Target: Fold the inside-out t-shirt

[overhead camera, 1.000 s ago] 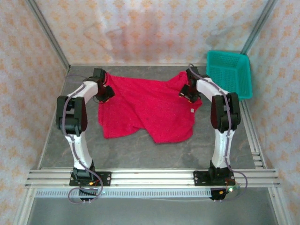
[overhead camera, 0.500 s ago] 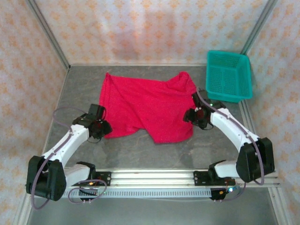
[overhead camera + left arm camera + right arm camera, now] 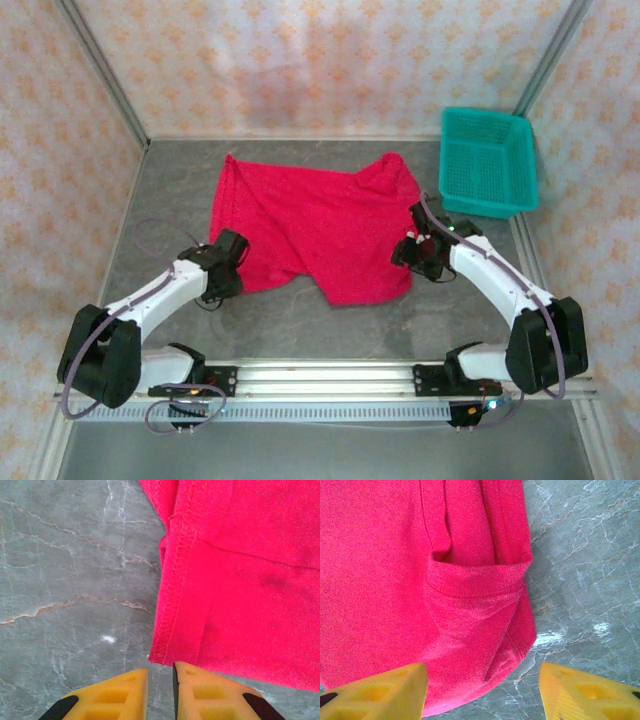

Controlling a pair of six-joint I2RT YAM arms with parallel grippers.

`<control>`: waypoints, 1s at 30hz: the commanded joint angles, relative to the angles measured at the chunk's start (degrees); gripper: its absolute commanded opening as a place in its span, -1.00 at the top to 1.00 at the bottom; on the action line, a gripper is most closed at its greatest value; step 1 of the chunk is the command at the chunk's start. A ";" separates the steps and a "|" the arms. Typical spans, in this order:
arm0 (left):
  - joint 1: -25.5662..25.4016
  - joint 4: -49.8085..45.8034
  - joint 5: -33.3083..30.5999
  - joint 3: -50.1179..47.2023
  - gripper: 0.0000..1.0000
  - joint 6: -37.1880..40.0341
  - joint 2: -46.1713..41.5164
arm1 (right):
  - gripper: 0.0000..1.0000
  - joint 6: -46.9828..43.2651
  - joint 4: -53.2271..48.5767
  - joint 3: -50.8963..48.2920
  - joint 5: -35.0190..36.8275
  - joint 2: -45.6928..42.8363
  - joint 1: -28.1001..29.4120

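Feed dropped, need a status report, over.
Left pincer almost shut, empty, at near corner of t-shirt. Right pincer open over its edge. Basket far right, nothing blocking.

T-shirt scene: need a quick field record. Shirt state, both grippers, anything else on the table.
garment: red t-shirt, spread out and rumpled on the grey table, not yet folded
left gripper: at the shirt's near left corner, jaws nearly together with a thin gap, no cloth between them
right gripper: at the shirt's right edge, jaws wide open, straddling a hemmed corner
other: teal basket, far right of the table, apart from the shirt
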 commanded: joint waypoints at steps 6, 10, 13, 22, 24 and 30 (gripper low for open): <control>-0.40 3.43 1.28 2.19 0.57 -0.47 2.66 | -0.23 0.47 0.72 0.36 -1.28 1.41 -0.07; -0.35 5.51 3.39 1.05 0.54 -1.09 2.54 | -0.23 0.44 1.38 -0.04 -1.96 2.07 -0.07; -0.35 6.28 3.51 0.60 0.48 -1.13 4.21 | -0.23 0.54 1.98 -0.26 -2.55 2.43 -0.09; -0.34 1.00 -3.35 2.75 0.71 0.25 8.69 | -0.23 0.44 2.17 -0.05 -2.98 2.88 -0.09; -0.40 -0.45 -4.69 3.13 0.72 0.44 7.41 | -0.23 0.44 2.33 -0.08 -3.07 3.05 -0.10; -0.31 -1.57 -6.67 2.72 0.77 0.97 5.53 | -0.23 0.63 2.53 0.23 -3.86 3.14 -0.11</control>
